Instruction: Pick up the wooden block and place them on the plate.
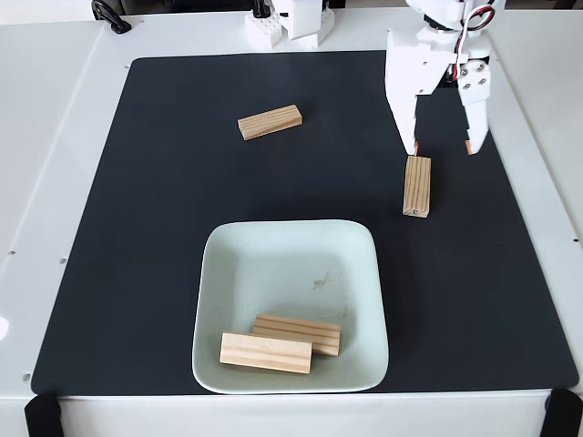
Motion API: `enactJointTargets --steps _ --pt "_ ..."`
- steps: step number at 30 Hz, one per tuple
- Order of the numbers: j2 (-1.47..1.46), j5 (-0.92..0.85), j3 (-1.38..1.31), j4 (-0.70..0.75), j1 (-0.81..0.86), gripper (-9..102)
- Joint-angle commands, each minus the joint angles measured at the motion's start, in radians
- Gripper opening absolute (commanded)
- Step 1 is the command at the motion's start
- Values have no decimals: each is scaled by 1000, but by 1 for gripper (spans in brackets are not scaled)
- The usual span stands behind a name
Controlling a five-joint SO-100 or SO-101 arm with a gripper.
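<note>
Jaws spread wide on our gripper [444,147] near the mat's [164,273] far right corner, one wooden block [417,186] just below; another [270,121] far-left; two [297,334] [266,352] on the plate [290,238] at the near edge.

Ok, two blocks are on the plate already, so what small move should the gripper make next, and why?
Probably shift the gripper a little left in the fixed view and lower it. It is open, and the upright-lying block sits just below its left finger, not centred between the fingers. The other loose block lies farther off.
</note>
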Motion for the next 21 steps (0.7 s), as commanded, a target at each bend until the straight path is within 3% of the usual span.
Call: enactJointTargets --steps 1,11,18,21 --pt "26 12 -18 8 35 37" --pt "26 14 64 -5 104 39" --pt "63 12 64 -6 129 60" --pt "86 6 80 -6 132 60"
